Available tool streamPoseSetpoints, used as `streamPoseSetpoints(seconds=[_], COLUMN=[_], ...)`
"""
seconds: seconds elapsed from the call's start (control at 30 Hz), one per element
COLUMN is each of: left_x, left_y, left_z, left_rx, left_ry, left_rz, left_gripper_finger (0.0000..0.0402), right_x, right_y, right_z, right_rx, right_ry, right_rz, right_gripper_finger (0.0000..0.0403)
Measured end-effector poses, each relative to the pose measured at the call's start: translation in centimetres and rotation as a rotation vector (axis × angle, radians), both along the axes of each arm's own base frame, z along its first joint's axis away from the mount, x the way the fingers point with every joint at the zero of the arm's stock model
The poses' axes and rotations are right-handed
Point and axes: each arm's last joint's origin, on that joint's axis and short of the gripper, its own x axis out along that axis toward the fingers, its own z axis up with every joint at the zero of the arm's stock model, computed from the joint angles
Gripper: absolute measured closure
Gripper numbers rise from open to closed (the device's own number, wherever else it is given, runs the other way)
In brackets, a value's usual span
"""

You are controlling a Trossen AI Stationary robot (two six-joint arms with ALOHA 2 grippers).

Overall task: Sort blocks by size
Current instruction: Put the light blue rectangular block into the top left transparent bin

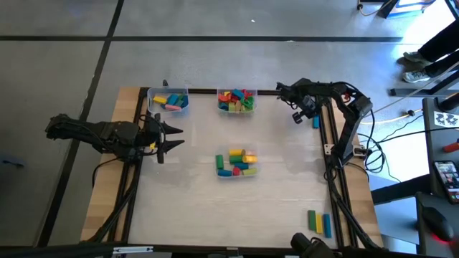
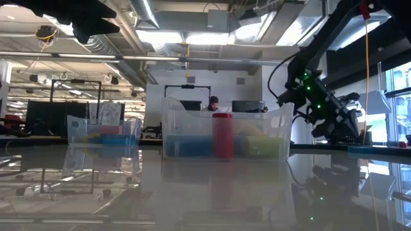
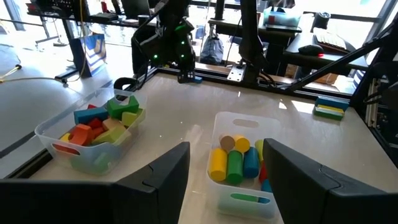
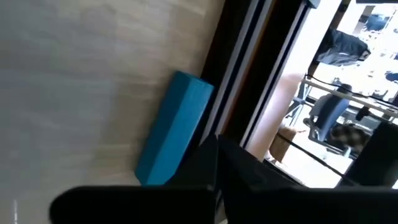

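Looking down on the table, I see my left gripper (image 1: 174, 138) hanging over the left side with its fingers spread apart and nothing between them. Just beyond it, at the far left, sits a clear tub (image 1: 168, 100) of mixed blocks (image 1: 171, 102); a second tub (image 1: 237, 101) of red, green and blue ones stands at the far middle, and a third tub (image 1: 236, 164) with yellow, green and red cylinders sits mid-table. My right gripper (image 1: 296, 115) is at the far right edge, fingers closed together, empty, just beside a long blue block (image 4: 176, 127) lying against the frame rail. Three more blocks (image 1: 319, 221), green, yellow and blue, lie at the near right corner.
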Motion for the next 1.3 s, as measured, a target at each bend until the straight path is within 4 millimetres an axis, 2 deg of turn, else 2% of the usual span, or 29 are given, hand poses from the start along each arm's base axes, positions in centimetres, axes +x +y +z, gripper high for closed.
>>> streamPoseSetpoints(seconds=[0.17,0.43,0.67,0.77,0.97,1.13,1.3], left_x=[0.0,0.0,0.0,0.0,0.0,0.0,0.0], left_y=[0.0,0.0,0.0,0.0,0.0,0.0,0.0], left_z=[0.0,0.0,0.0,0.0,0.0,0.0,0.0], left_rx=[-0.003,0.000,0.002,0.003,0.012,-0.006,-0.005], left_ry=[0.000,0.000,0.001,0.001,0.002,-0.003,-0.006], left_rz=[0.000,0.000,0.000,-0.001,-0.003,0.001,0.002], left_gripper_finger=[0.0203,0.0203,0.0203,0.0203,0.0203,0.0203,0.0203], right_x=[-0.1,-0.2,0.3,1.0,3.7,6.3,7.8], right_y=[0.2,1.3,1.6,2.2,5.0,8.3,10.9], right_z=[-0.7,-2.5,-2.7,-2.7,-2.1,-2.1,-1.8], right_rx=[-0.004,-0.006,0.030,0.043,0.093,0.143,0.111], right_ry=[-0.031,0.012,-0.008,-0.021,-0.090,-0.214,-0.181], right_rz=[-0.015,0.045,0.098,0.148,0.265,0.328,0.427], right_gripper_finger=[0.0391,0.0395,0.0391,0.0391,0.0391,0.0391,0.0391])
